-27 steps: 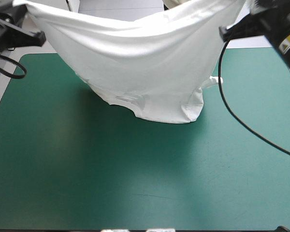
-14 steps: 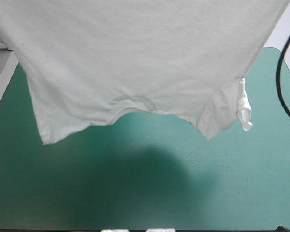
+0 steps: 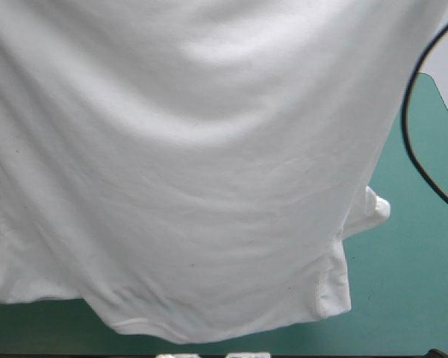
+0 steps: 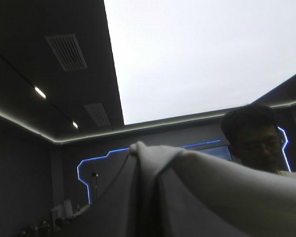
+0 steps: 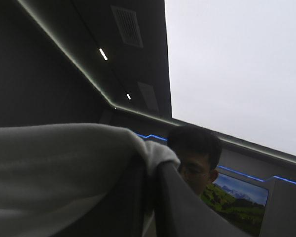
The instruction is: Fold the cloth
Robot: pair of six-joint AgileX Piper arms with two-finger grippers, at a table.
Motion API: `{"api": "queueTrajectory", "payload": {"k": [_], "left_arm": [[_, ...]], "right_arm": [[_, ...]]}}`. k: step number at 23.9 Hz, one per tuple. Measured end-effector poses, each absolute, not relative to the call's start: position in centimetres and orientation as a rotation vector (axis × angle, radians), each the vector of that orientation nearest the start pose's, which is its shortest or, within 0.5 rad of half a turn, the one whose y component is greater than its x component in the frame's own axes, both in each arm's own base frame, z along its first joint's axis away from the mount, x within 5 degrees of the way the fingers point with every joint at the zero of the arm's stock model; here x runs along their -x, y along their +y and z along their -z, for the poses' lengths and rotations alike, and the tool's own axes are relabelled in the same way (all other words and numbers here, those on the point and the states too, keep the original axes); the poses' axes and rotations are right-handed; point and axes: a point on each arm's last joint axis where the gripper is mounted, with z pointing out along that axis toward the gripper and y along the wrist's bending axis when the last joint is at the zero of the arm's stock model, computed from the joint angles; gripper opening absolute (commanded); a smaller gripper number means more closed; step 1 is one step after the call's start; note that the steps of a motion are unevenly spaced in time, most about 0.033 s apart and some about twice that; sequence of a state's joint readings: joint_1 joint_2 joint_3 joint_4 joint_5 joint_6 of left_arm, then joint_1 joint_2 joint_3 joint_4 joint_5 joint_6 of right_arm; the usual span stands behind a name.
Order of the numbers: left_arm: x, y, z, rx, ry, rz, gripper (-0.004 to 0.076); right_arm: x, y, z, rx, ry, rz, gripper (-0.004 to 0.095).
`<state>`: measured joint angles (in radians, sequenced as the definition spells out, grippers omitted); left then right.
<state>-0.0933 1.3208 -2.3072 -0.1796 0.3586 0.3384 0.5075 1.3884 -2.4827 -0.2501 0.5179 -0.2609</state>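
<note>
Swung nearer, the soft white T-shirt (image 3: 209,164) hangs, left fingers (image 4: 119,205) and right fingers (image 5: 187,210) pinching it.

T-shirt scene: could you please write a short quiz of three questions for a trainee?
1. True or false: the T-shirt lies folded on the teal-green cover.
2. The left end effector and the right end effector: which is shut on the T-shirt? A: left only. B: right only. C: both.
3. Fill in: in the high view, the bare cover shows mostly on the robot's ____ side.
Key: 1 false, it hangs lifted; 2 C; 3 right.
</note>
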Motion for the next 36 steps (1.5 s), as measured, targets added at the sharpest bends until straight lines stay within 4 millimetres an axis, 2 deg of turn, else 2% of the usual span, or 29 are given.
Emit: {"api": "queueTrajectory", "payload": {"k": [5,8,12,17,18,21,23,25,29,31,33,36], "left_arm": [[-19.8,-2.4,-67.8,-0.184,0.948,-0.040,-0.0009],[-23.4,-2.8,-66.4,-0.189,1.005,-0.038,-0.0009],[-27.8,-3.0,-64.7,-0.174,1.010,-0.042,-0.0009],[-32.4,-3.1,-63.1,-0.132,0.901,-0.085,-0.0009],[-34.0,-3.1,-62.4,-0.121,0.858,-0.107,-0.0009],[-37.0,-3.4,-60.8,-0.122,0.872,-0.116,-0.0009],[-38.8,-3.6,-59.2,-0.149,0.962,-0.112,-0.0009],[-40.5,-4.1,-57.0,-0.203,1.138,-0.093,-0.0009],[-41.5,-4.6,-53.9,-0.305,1.449,-0.053,-0.0009],[-41.4,-4.9,-51.9,-0.327,1.671,0.015,-0.0009],[-41.0,-4.9,-49.0,-0.358,1.953,0.056,-0.0009],[-41.0,-4.9,-45.0,-0.402,2.235,0.078,-0.0009]], "right_arm": [[-18.5,8.7,-68.2,0.353,0.969,0.038,-0.0017],[-22.3,9.7,-66.7,0.321,1.028,0.020,-0.0017],[-27.9,9.1,-64.7,0.249,1.070,-0.048,-0.0017],[-34.3,7.1,-62.0,0.180,1.081,-0.118,-0.0017],[-35.9,6.7,-61.4,0.186,1.073,-0.103,-0.0017],[-37.4,6.8,-60.9,0.192,1.048,-0.108,-0.0018],[-37.5,6.8,-60.9,0.200,1.049,-0.111,-0.0017],[-38.1,6.9,-60.0,0.235,1.129,-0.107,-0.0017],[-39.7,7.3,-57.4,0.306,1.327,-0.117,-0.0017],[-40.2,7.0,-55.3,0.334,1.527,-0.101,-0.0016],[-41.1,6.7,-52.1,0.338,1.775,-0.091,-0.0016],[-42.1,7.0,-48.4,0.366,1.993,-0.123,-0.0016]]}}
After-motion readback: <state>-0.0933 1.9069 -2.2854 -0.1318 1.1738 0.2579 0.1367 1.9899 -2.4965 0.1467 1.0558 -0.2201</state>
